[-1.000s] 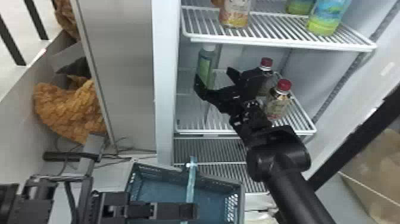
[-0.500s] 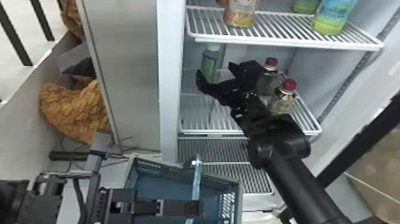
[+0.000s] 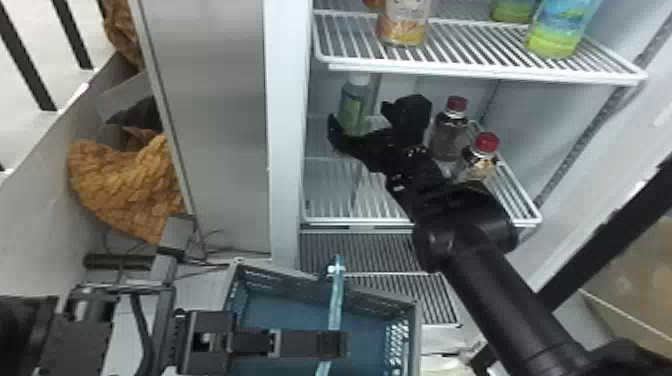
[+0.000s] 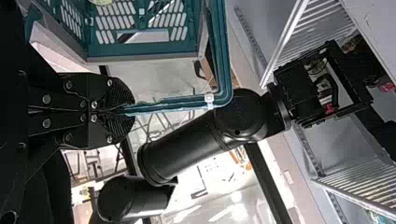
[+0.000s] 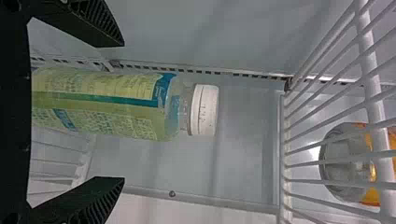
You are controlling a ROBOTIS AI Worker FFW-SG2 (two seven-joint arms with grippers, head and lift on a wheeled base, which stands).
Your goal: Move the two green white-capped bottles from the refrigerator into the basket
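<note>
Here, the right hand (image 3: 358,114) gapes around a rounded bottle (image 5: 107,105), the left hand (image 3: 341,344) clenching a plastic handle (image 3: 336,305).

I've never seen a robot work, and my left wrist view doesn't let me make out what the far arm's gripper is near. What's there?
Observer: A green bottle, upright in the fridge, in the head view.
Operator: Oh! So is the gripper squeezing it?
Observer: It doesn't look so: in the right wrist view, the right gripper is open, with a gap showing between the bottle and each finger.
</note>
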